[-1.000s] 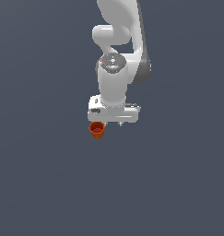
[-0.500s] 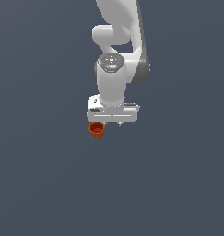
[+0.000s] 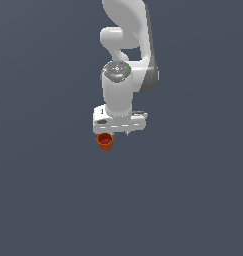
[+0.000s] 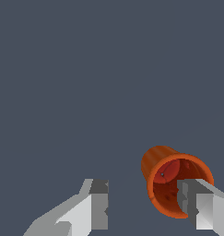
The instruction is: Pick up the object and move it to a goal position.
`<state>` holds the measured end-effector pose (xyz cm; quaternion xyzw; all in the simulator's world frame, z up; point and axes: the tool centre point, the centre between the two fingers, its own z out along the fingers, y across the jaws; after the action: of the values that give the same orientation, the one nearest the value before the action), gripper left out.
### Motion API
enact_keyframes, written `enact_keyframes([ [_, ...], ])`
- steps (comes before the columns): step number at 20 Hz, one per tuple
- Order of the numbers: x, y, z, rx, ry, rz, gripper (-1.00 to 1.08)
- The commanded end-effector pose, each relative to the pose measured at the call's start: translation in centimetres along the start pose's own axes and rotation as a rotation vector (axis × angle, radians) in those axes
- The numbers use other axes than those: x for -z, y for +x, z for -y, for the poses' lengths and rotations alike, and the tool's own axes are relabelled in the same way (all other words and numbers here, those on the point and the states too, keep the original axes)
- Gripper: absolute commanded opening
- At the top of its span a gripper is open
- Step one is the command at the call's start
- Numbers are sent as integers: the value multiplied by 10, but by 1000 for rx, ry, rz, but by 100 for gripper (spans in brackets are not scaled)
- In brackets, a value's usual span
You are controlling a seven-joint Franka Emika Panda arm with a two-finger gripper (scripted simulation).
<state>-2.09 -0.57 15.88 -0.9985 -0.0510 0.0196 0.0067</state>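
While the jaws (image 4: 145,207) gape, one overlaps the orange cup (image 4: 171,182).

You see an orange-red cup (image 4: 171,184), a white and grey gripper (image 4: 143,207), and a plain slate-grey ground (image 3: 43,190).

High exterior view; close wrist view

Exterior view: gripper (image 3: 114,134) fingertips just visible below the white hand body; upper rim of the orange-red cup (image 3: 105,141) tucked beneath it, contact not resolvable. Wrist view: one finger (image 4: 199,207) covers part of the cup (image 4: 171,177) rim; both fingers cut by the frame edge.
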Motion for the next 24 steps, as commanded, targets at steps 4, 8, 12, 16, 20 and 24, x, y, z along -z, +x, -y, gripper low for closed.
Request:
enact_keyframes([
  [4,-12,-10,-8,115,0,9,28],
  [8,-22,-19,-14,212,1,17,28],
  [12,-31,-28,-20,309,3,24,28],
  [16,-41,-37,-25,405,6,31,28],
  [20,-48,-45,-29,486,9,36,28],
  [24,-54,-51,-32,546,13,40,28],
])
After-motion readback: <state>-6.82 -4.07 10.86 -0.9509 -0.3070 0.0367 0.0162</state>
